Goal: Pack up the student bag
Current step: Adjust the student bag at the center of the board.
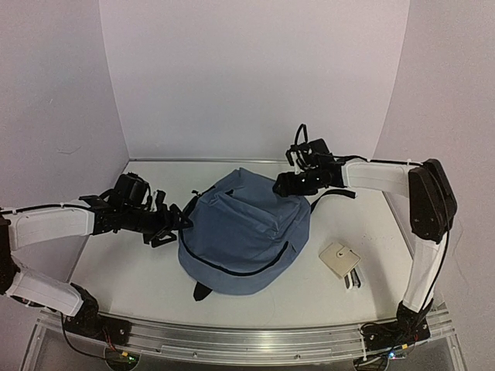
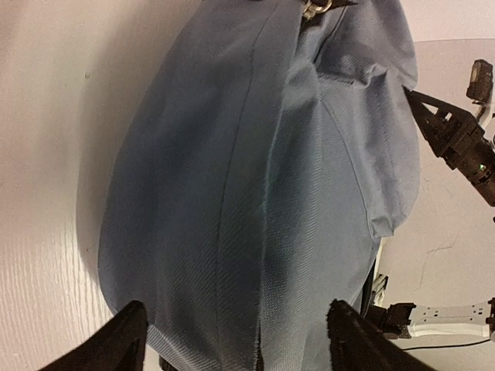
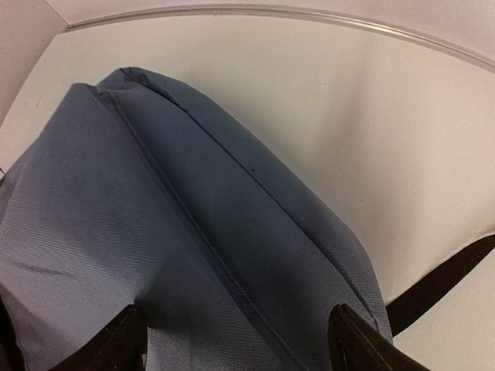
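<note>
The student bag (image 1: pixel 244 236), a slate-blue fabric backpack with dark zipper lines, lies in the middle of the table, its black strap (image 1: pixel 334 193) trailing to the right. My left gripper (image 1: pixel 175 224) is at the bag's left edge. In the left wrist view its jaws stand wide apart (image 2: pixel 240 344) with the bag (image 2: pixel 255 201) spread beneath them, gripping nothing. My right gripper (image 1: pixel 283 184) hovers at the bag's far right corner. It is open too (image 3: pixel 236 348), over the bag's seam (image 3: pixel 193 232), with the strap (image 3: pixel 441 282) off to the right.
A small beige wallet-like pouch (image 1: pixel 339 259) lies right of the bag, with a small dark and white item (image 1: pixel 353 280) beside it. White walls close the back and both sides. A metal rail (image 1: pixel 255 336) runs along the near edge.
</note>
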Available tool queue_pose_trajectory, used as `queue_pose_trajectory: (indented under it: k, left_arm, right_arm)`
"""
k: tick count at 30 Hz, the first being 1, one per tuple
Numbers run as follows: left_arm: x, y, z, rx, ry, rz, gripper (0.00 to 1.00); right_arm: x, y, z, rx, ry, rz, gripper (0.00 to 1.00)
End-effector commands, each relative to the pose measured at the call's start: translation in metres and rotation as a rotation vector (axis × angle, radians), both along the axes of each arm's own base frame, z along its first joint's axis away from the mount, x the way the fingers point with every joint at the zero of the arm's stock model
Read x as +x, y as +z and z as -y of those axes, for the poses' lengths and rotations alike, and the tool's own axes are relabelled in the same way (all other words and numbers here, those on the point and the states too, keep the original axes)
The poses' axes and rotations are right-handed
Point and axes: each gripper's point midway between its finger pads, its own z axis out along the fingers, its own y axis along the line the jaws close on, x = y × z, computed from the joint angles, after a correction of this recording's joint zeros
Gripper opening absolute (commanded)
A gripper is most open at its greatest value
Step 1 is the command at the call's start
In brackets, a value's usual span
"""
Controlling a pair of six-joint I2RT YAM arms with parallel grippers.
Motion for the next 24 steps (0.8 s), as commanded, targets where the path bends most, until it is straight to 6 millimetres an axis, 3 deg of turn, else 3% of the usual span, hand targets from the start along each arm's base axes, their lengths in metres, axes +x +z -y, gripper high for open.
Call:
queue_pose_trajectory:
  k: [1,7,10,16,21,24]
  left_arm:
    - [-0.005,0.006,0.01,-0.056,-0.026,-0.007,0.66]
    - [0.004,0.005,0.004,0.0,0.002,0.017,0.22]
    - [0.012,0.002,-0.002,0.037,0.034,0.035,0.05]
    - [0.047,0.009,-0.015,0.113,0.05,0.102,0.0]
    - [0.103,0.025,-0.035,0.132,0.061,0.178,0.0]
    - [0.136,0.032,-0.029,0.194,-0.031,0.267,0.0]
  right_arm:
    - [-0.001,-0.007,-0.011,0.003,0.068,-0.004,0.67]
    - [-0.009,-0.016,-0.01,0.022,0.06,-0.047,0.2]
    - [-0.017,-0.014,-0.008,0.049,0.048,-0.065,0.02]
    - [-0.046,-0.001,0.001,0.095,0.004,-0.085,0.0]
    - [-0.092,-0.002,-0.006,0.112,-0.003,-0.127,0.0]
    - [-0.124,0.001,-0.022,0.137,-0.004,-0.147,0.0]
